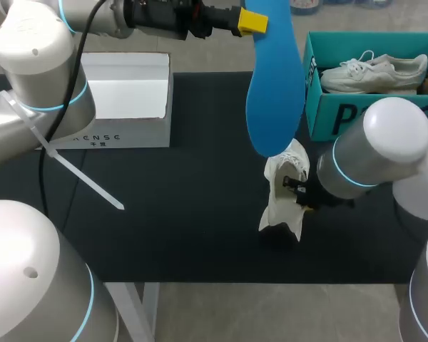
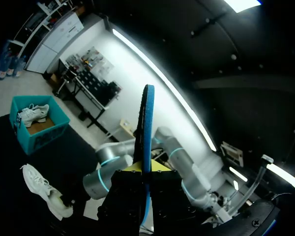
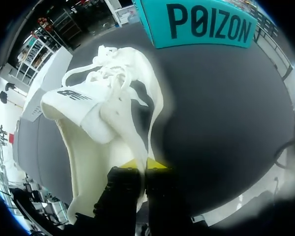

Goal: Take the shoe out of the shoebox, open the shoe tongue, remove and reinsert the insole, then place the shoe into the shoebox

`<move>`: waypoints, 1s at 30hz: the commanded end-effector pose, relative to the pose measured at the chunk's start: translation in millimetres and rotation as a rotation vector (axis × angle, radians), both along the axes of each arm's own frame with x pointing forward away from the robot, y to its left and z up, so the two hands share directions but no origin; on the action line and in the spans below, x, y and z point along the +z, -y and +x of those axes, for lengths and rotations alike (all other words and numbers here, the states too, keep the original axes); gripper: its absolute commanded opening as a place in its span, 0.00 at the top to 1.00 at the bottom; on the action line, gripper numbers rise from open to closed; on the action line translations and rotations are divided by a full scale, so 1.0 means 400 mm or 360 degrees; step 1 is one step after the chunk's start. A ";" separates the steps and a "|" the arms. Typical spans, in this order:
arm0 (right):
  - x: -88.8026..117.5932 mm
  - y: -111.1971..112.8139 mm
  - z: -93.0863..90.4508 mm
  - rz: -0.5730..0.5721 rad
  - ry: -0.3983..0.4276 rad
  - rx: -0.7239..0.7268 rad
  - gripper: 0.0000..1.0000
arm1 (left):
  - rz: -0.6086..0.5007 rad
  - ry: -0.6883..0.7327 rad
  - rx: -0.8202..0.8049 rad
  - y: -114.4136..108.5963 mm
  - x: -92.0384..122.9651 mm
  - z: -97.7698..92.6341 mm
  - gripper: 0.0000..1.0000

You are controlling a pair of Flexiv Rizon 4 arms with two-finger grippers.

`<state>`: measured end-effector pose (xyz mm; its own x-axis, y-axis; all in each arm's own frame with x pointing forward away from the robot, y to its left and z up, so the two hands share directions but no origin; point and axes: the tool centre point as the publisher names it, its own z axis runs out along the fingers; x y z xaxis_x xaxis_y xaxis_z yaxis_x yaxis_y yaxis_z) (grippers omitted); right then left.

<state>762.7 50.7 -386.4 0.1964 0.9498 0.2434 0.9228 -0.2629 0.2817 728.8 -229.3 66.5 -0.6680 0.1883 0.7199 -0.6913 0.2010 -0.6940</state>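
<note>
Left tool (image 1: 253, 21) pinches the blue insole (image 1: 274, 92) by one end, high above the counter (image 1: 185, 214), its length hanging down toward the white shoe (image 1: 284, 196), which my right tool (image 3: 146, 164) clamps at the collar, probably steadying it for reinsertion, toe toward the teal shoebox (image 1: 342, 117).

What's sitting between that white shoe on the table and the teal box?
Nothing: only bare dark table lies between the shoe and the teal box, clearest in the right wrist view.
</note>
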 end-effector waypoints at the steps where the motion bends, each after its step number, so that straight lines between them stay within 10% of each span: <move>1: -0.024 -0.018 0.010 -0.0021 -0.0002 0.0020 1.00 | 0.0004 0.0001 0.0000 0.000 0.000 -0.001 1.00; 7: -0.037 -0.016 0.004 -0.0082 -0.0001 0.0053 1.00 | 0.0004 0.0001 0.0000 0.000 0.000 -0.001 1.00; 8: -0.034 -0.013 0.002 -0.0095 0.0003 0.0042 0.62 | 0.0004 0.0001 0.0000 0.000 0.000 -0.001 1.00; 9: -0.025 -0.009 -0.001 -0.0093 0.0010 0.0040 0.00 | 0.0004 0.0001 0.0000 0.000 0.000 -0.001 1.00; 22: 0.280 0.048 -0.063 0.0187 0.0294 0.0088 0.00 | 0.0004 0.0001 0.0000 0.000 0.000 -0.001 1.00; 30: 0.280 0.048 -0.063 0.0187 0.0294 0.0088 0.00 | 0.0004 0.0001 0.0000 0.000 0.000 -0.001 1.00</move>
